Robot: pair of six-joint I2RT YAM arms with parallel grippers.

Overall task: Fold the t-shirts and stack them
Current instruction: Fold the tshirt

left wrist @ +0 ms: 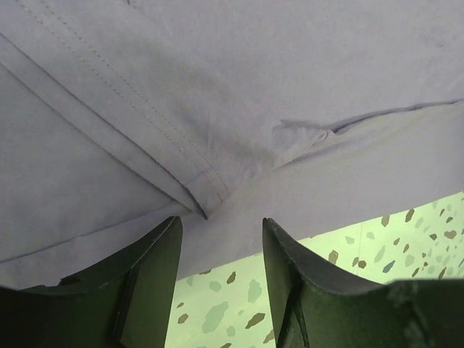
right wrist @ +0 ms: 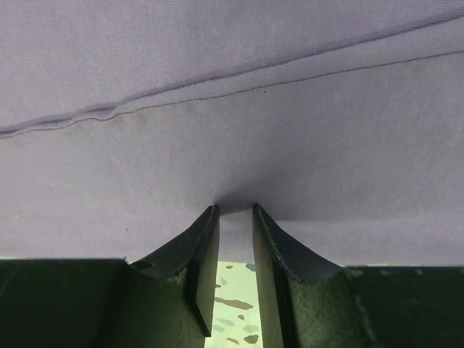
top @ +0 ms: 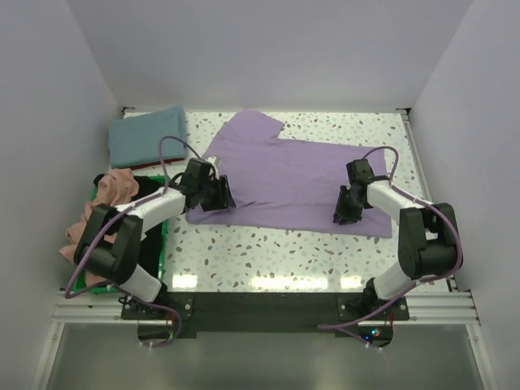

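A lavender t-shirt (top: pixel 301 175) lies spread across the speckled table, one sleeve pointing to the back. My left gripper (top: pixel 223 197) is at its near-left edge. In the left wrist view the left gripper (left wrist: pixel 221 226) is open, its fingertips (left wrist: pixel 172 235) straddling the shirt's lower edge (left wrist: pixel 217 239) beside a stitched hem. My right gripper (top: pixel 343 213) sits on the shirt's near-right part. In the right wrist view the right gripper (right wrist: pixel 234 209) has its jaws narrowly open over the lavender cloth (right wrist: pixel 239 130). A teal t-shirt (top: pixel 149 134) lies folded at the back left.
A green bin (top: pixel 165 236) stands at the left edge beside my left arm, with a salmon pink t-shirt (top: pixel 114 188) heaped in it and black cloth (top: pixel 145 182) behind. White walls close in three sides. Bare speckled table (top: pixel 268 248) runs along the front.
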